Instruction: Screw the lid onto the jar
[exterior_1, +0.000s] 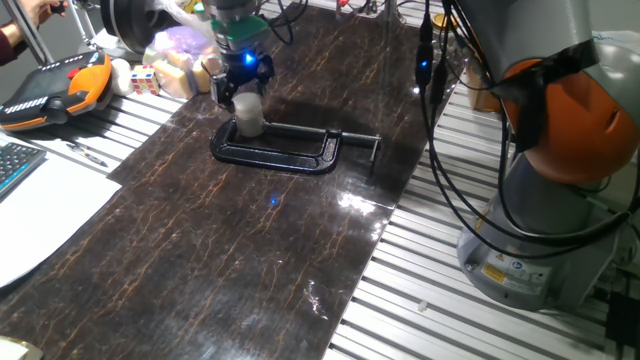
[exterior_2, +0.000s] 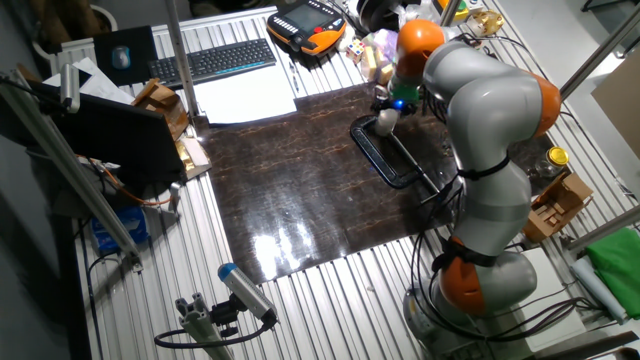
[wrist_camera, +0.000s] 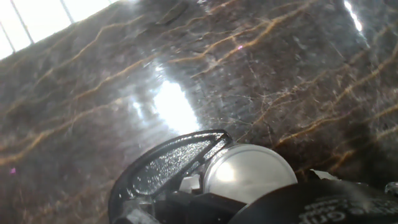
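Hand view is giving me a pale round lid (wrist_camera: 249, 173) low in the frame, with a dark curved piece of the black C-clamp (wrist_camera: 168, 163) just beside it and the marbled surface (wrist_camera: 93, 93) beyond. I am reading this as the screwing step: the lid is looking seated on the jar (exterior_1: 248, 113), which is standing held in the clamp's jaw end (exterior_1: 290, 150) near the back of the surface. In one fixed view the gripper (exterior_1: 241, 90) is sitting directly above the jar, its fingers reaching down around the top. It is open, not gripping the lid. The other fixed view is showing the arm (exterior_2: 480, 110) folded over the same spot, the jar (exterior_2: 386, 121) a small pale blob below the hand. Next I am expecting to need a grip on the lid, then a steady wrist turn with light downward pressure, keeping the lid level so the threads catch.
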